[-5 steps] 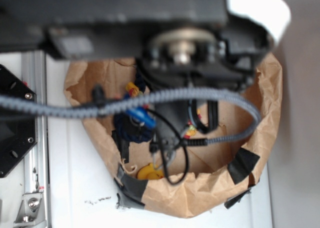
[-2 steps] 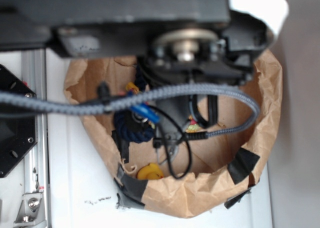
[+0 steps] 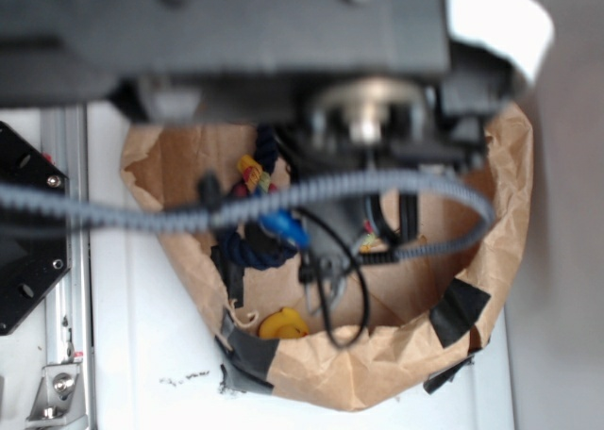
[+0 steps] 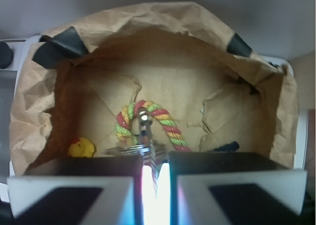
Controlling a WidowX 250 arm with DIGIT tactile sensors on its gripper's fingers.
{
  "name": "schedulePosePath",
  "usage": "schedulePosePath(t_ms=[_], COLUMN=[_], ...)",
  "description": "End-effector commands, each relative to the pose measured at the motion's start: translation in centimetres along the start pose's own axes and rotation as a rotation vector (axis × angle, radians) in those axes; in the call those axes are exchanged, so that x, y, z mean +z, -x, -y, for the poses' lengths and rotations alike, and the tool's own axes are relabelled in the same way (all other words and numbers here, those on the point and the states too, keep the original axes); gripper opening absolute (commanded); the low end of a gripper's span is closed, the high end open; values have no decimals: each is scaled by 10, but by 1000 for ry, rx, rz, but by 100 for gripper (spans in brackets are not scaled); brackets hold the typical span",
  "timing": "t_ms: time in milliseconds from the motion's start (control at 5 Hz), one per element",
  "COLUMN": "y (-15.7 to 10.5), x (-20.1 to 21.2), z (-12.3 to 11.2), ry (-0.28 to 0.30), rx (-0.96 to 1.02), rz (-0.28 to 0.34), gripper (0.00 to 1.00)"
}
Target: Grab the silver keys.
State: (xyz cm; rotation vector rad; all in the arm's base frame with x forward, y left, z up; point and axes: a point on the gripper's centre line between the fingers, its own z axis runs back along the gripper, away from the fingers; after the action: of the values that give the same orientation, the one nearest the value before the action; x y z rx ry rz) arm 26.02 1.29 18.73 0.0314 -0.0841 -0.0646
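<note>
The gripper (image 4: pixel 155 173) pinches the silver keys (image 4: pixel 142 147) between nearly closed jaws, the ring upright above. They hang mid-floor in the paper bag (image 4: pixel 163 52), before the multicoloured rope (image 4: pixel 148 121); a yellow piece (image 4: pixel 81 148) sits left.

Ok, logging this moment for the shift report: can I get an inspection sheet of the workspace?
Surface: crumpled brown paper bag, edges patched with black tape, on a white table.
Job's things: silver keys held above the bag floor, right at the gripper's tips.
Clutter: multicoloured braided rope; small yellow round piece; dark blue rope.
Grippers: gripper high above the bag floor, jaws nearly together, gripping the keys.
Cables: grey braided cable and black wire cross above the bag.
Surroundings: aluminium rail at left.
</note>
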Motion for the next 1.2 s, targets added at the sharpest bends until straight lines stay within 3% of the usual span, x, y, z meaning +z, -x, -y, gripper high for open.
schedulePosePath(t_ms=[0,1000], y=[-7,-7], x=[10,4], z=[2,5], ry=[-7,-24], rx=[13,11], rz=[37,41], gripper=[0,0])
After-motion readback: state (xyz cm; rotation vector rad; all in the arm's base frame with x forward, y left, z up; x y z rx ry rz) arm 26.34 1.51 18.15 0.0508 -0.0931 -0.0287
